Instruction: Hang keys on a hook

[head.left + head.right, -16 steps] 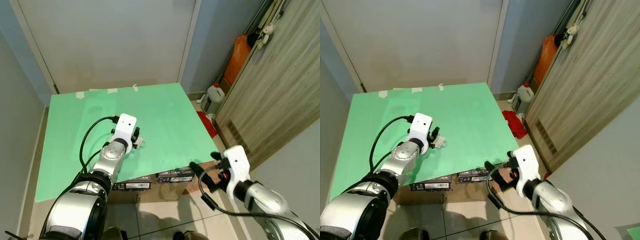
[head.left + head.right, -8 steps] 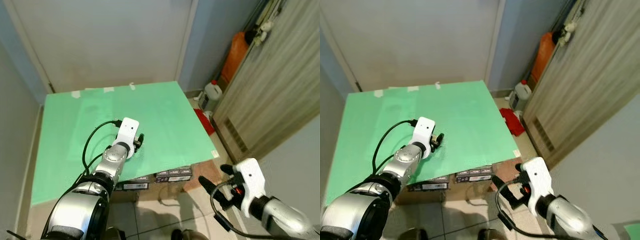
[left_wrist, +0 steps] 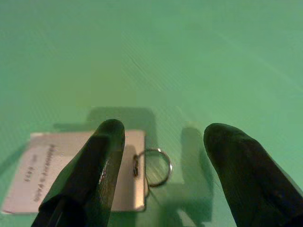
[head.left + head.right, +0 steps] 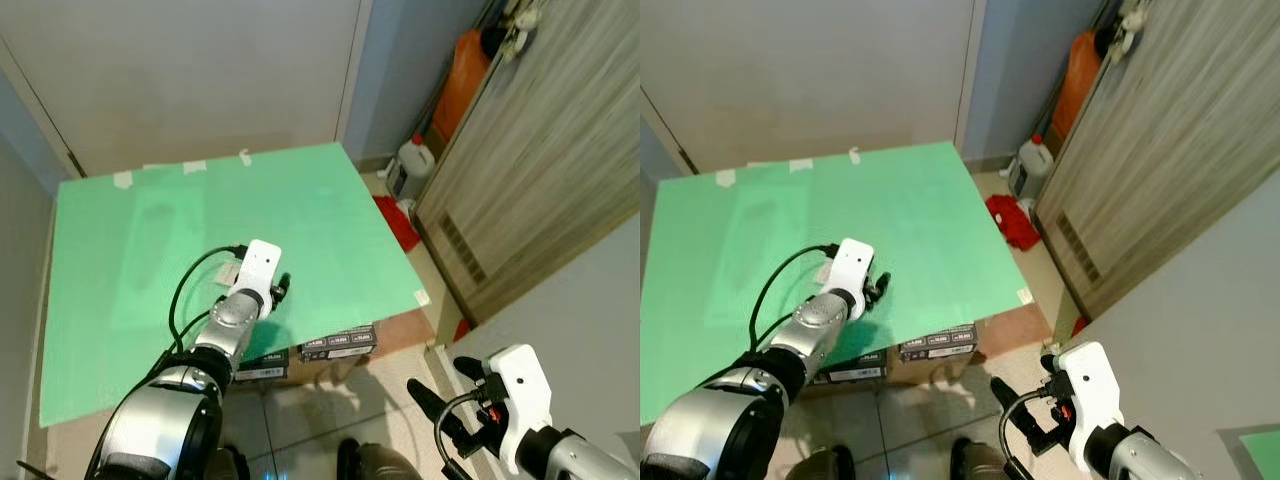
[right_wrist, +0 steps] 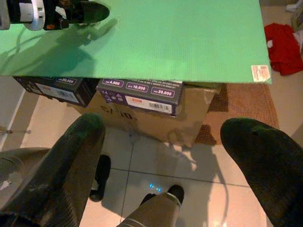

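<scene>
While spread, left fingers point(image 3: 106, 156) straddle key ring point(image 3: 154, 166)

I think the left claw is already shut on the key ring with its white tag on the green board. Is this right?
Not quite. The left wrist view shows the left claw open, with the key ring and its white tag lying on the green board beneath its fingers.
</scene>
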You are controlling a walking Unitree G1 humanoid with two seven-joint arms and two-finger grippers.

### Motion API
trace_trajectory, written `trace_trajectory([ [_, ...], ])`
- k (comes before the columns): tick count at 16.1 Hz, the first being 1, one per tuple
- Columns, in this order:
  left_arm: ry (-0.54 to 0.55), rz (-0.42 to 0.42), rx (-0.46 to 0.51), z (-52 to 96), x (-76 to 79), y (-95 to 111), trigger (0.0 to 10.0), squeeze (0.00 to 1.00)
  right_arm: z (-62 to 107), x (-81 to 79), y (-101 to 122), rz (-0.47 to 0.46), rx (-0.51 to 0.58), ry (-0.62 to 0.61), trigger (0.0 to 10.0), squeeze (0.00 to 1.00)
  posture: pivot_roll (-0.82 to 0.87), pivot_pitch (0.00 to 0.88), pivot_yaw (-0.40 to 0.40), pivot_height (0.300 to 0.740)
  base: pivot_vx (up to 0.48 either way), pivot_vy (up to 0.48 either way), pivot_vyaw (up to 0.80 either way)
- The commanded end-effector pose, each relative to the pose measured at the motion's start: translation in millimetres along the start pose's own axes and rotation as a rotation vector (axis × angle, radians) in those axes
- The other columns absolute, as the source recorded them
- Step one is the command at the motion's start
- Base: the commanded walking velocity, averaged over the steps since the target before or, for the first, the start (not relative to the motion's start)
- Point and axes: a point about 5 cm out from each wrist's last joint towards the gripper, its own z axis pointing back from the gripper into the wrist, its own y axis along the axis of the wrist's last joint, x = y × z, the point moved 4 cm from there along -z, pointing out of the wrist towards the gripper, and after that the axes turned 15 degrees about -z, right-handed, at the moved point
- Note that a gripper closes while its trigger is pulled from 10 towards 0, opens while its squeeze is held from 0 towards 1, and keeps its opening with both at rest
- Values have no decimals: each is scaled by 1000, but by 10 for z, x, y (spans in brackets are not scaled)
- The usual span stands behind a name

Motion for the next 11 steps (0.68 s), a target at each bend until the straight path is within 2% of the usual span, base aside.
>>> trace_trajectory([
  [1, -24, -9, -51, 24, 118, -138, 10000, 0, 53, 20, 16, -4, 0, -19, 10000, 0, -363, 232, -79, 732, 0, 0, 0],
  [6, -46, -1, -84, 68, 308, -276, 10000, 0, 73, -8, -19, -20, -13, -27, 10000, 0, -358, 241, -74, 732, 0, 0, 0],
  [11, -72, 5, -91, 90, 431, -316, 10000, 0, 84, -13, -41, -26, -18, -34, 10000, 0, -359, 243, -69, 732, 0, 0, 0],
])
